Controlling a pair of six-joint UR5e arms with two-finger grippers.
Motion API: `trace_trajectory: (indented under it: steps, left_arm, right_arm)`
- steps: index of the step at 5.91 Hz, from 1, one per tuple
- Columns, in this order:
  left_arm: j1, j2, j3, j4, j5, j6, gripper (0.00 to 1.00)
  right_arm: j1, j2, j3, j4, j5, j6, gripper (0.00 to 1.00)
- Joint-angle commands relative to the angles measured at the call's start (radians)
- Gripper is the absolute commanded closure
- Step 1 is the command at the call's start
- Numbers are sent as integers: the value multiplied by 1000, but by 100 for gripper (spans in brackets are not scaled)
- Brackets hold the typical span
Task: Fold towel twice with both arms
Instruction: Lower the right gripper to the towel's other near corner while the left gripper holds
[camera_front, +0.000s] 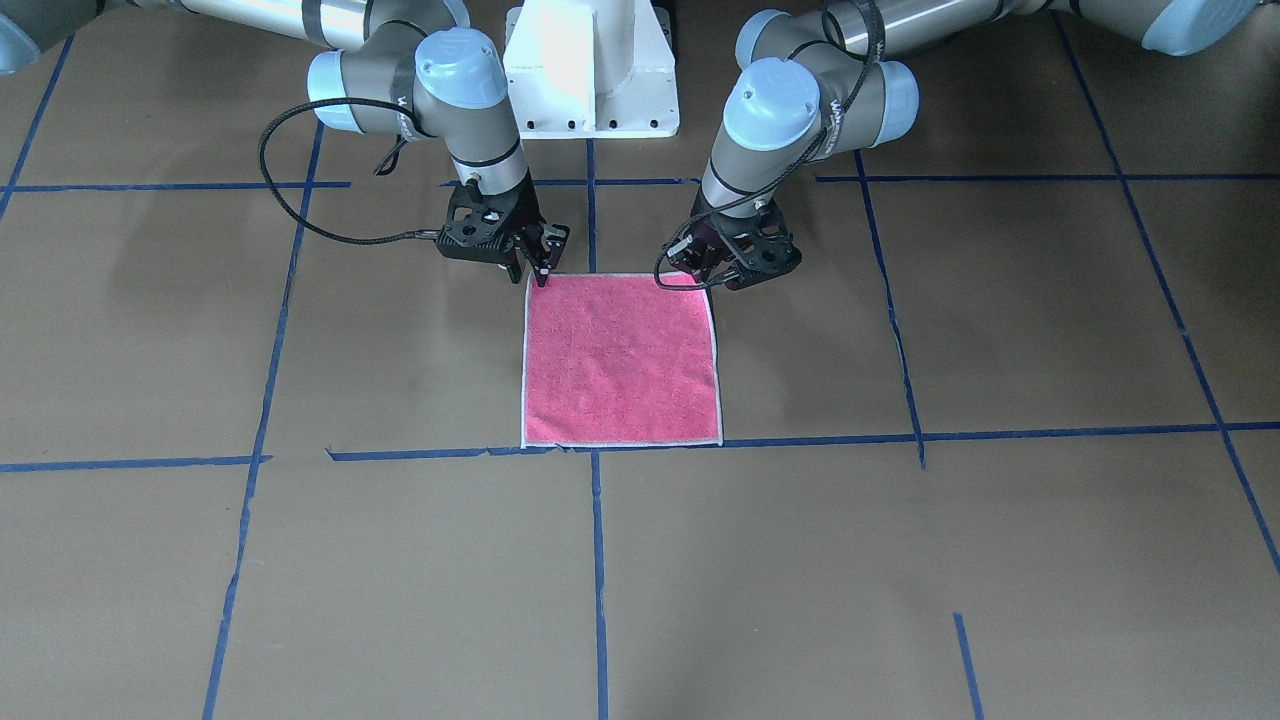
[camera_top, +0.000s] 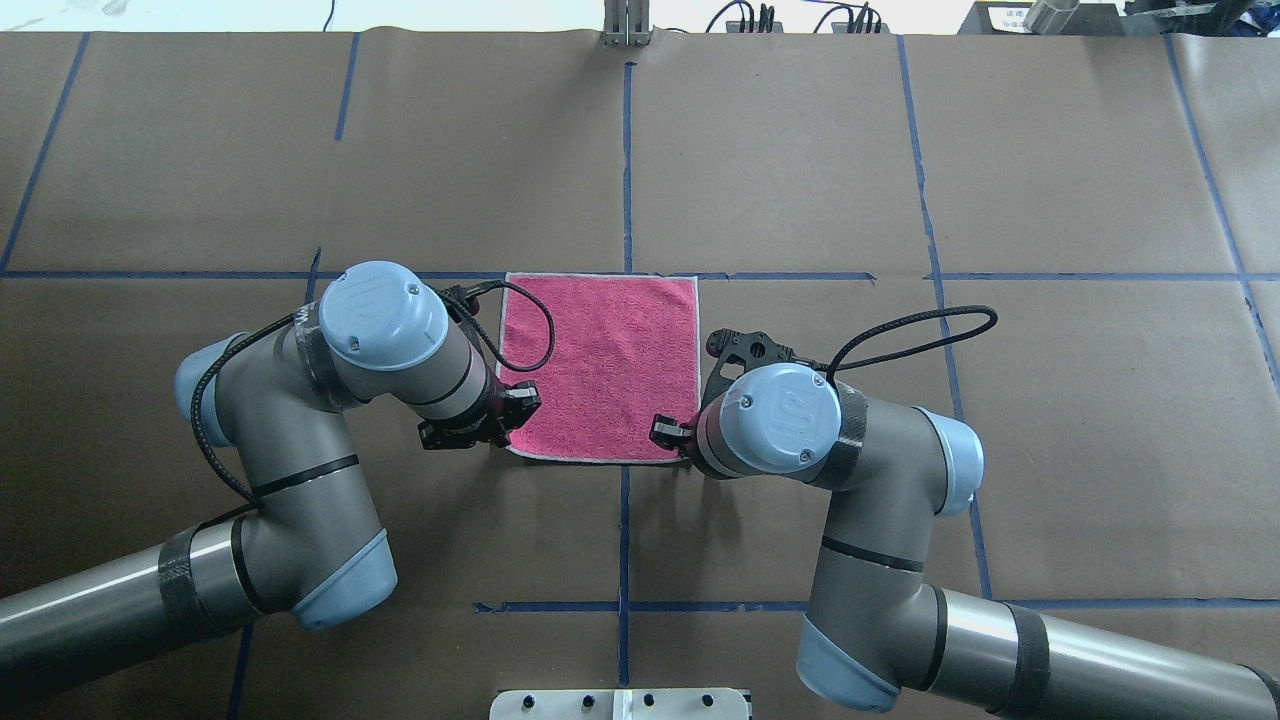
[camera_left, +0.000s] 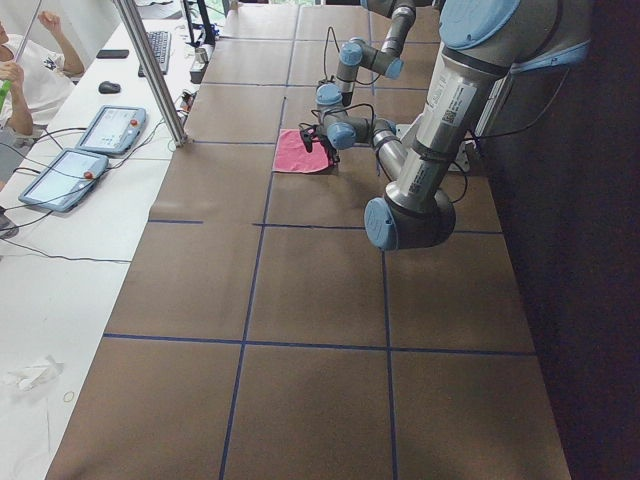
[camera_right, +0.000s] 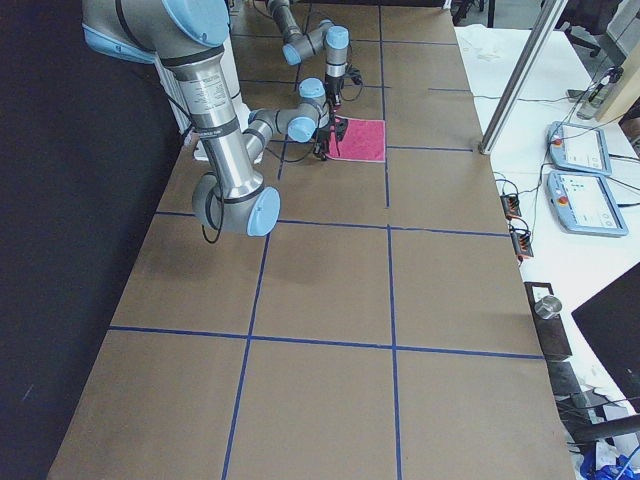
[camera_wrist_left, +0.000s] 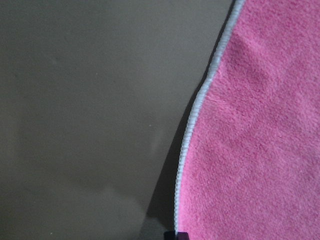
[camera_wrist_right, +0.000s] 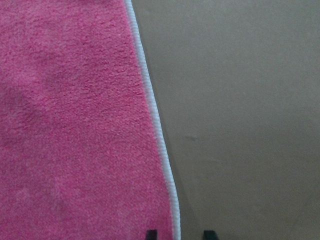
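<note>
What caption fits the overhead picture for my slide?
Left claw and right claw at the two near corners of the flat pink towel.

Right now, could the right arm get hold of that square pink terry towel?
Probably yes: the right pincer sits at a corner of the square pink terry towel, open astride its whitish stitched border, nothing in between.

Towel (camera_front: 620, 360) on table (camera_front: 900, 560); left gripper (camera_front: 703, 272), right gripper (camera_front: 540, 270) apparently at robot-side corners.

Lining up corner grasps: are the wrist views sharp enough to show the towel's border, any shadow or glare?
Left wrist view: towel slightly soft, whitish border plain, dark shadow beside its lower stretch. Right wrist view: border sharp, faint shadow beside it. No glare in either.
</note>
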Motion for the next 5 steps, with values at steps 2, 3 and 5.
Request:
trace_trajectory:
  steps: [2,3,5]
  left_arm:
    - [-2,2,1,0,0,0,99]
    - [-2,2,1,0,0,0,99]
    - [-2,0,0,-2,0,0,99]
  right_arm:
    - [3,-1,2,1,1,-14,84]
    - [3,1,8,2,1,-13,92]
    - [12,1,37,2,1,-5,98]
